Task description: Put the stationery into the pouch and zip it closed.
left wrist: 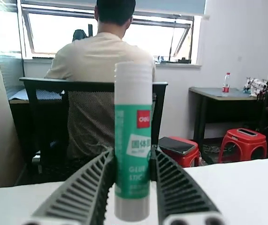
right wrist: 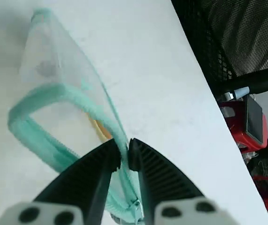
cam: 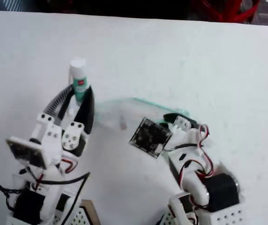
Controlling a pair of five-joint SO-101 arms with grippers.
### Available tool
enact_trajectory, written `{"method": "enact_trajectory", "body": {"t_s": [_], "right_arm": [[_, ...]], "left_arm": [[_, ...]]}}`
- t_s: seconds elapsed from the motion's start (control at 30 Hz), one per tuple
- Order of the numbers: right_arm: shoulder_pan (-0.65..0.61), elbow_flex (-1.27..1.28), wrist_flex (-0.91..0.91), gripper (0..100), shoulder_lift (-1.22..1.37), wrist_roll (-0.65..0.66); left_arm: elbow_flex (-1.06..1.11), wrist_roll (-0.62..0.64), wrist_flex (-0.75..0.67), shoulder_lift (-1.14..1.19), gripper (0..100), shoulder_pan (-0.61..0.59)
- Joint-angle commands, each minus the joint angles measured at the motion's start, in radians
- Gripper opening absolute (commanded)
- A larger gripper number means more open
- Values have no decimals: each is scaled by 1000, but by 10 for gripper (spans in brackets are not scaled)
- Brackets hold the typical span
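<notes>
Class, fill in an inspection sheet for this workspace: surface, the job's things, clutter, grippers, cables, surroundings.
Surface: white table.
Job's things: glue stick upright between the left gripper's fingers; clear pouch with a teal zipper edge on the table, mouth looks open; something yellowish inside, cannot tell what.
Clutter: tan block by the left arm's base.
Grippers: left gripper shut on the glue stick; right gripper shut on the pouch's teal edge.
Cables: red, white and black wires along the right arm; black cable looping at the left arm.
Surroundings: mesh chair, red stools, desk.
</notes>
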Motion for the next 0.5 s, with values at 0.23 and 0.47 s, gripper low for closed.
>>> {"method": "enact_trajectory", "body": {"t_s": [0.23, 0.47], "right_arm": [[-53, -1002, 383, 19, 869, -344], [-93, -1238, 380, 19, 1118, -446]], "left_arm": [[-233, 3, -21, 21, 23, 58], [-295, 6, -245, 363, 23, 71]]}}
